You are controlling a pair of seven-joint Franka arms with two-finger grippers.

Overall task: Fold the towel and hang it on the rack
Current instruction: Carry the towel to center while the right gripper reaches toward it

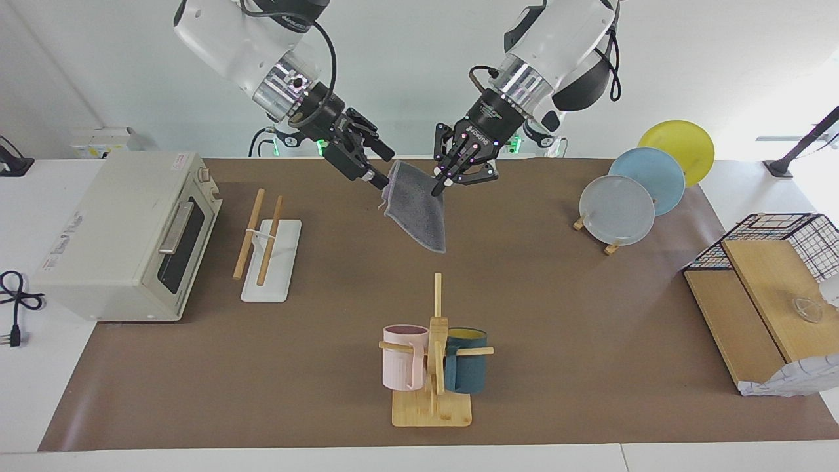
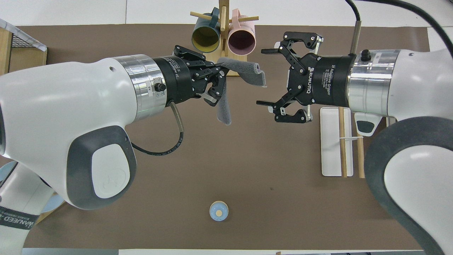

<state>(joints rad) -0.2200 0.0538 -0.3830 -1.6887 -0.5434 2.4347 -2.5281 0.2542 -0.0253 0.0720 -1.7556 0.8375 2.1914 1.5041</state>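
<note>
brown mat over a white desk (image 1: 19,406), white wall at the robots' end. towel (image 1: 419,213) up in the air over the middle of the mat, grey face showing, a thin purple edge visible in the facing view, hanging slack from one upper corner. left pincer (image 1: 438,183) closed on that corner, fingers pinching the cloth; folded top edge of the towel (image 2: 244,71) draped away from the left pincer (image 2: 217,83) toward the right arm. right pincer (image 2: 265,78) spread wide, level with the towel and just beside its free edge; contact with the cloth not confirmed in the overhead view. same right pincer (image 1: 379,178) close against the towel's upper edge in the facing view. rack (image 1: 270,252) on the mat toward the right arm's end, beside the toaster oven (image 1: 124,236), both rods bare. mug stand (image 1: 434,367) with pink and teal mugs farther from the robots than the towel. plate stand (image 1: 645,187) toward the left arm's end.
</note>
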